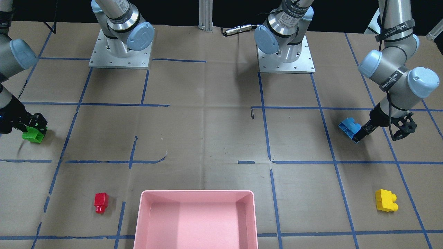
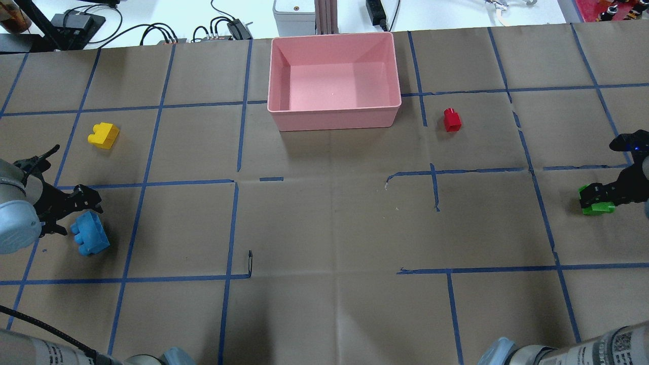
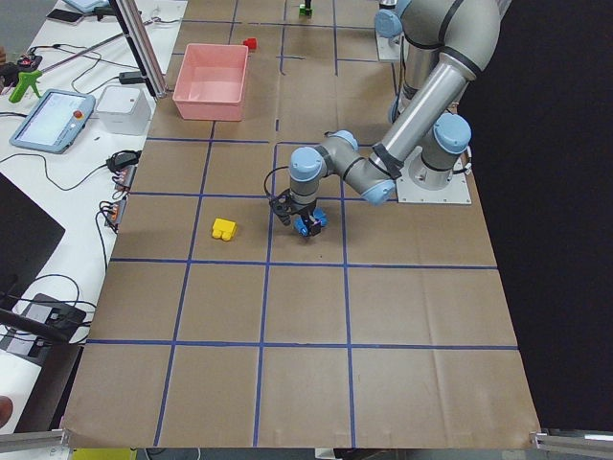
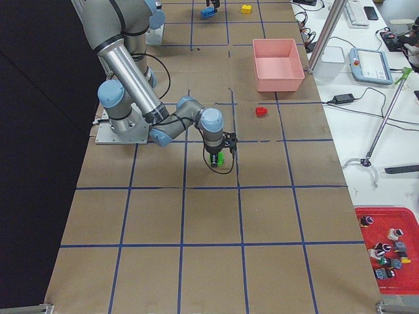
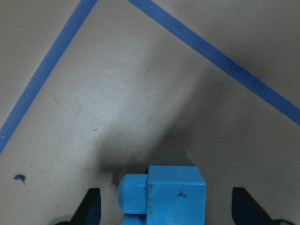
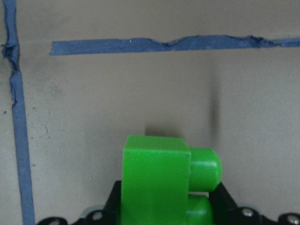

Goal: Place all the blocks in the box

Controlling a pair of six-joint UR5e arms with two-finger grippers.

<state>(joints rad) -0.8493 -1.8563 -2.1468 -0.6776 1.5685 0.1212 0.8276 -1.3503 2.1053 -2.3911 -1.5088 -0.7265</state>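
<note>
The right claw is clamped on the green block, one finger against its flat back, the other against its studs. The left claw stands apart, with the blue block centred in the gap but not yet pinched. It should close on the studs and the flat face opposite. Green wants a straight lift, then a carry high enough to clear the rim. Both arms reach far out to their own ends of the tabletop, wrists bent low. The box sits mid-edge, well apart, with nothing in it. The red block lies near it, the yellow block further off.
</note>
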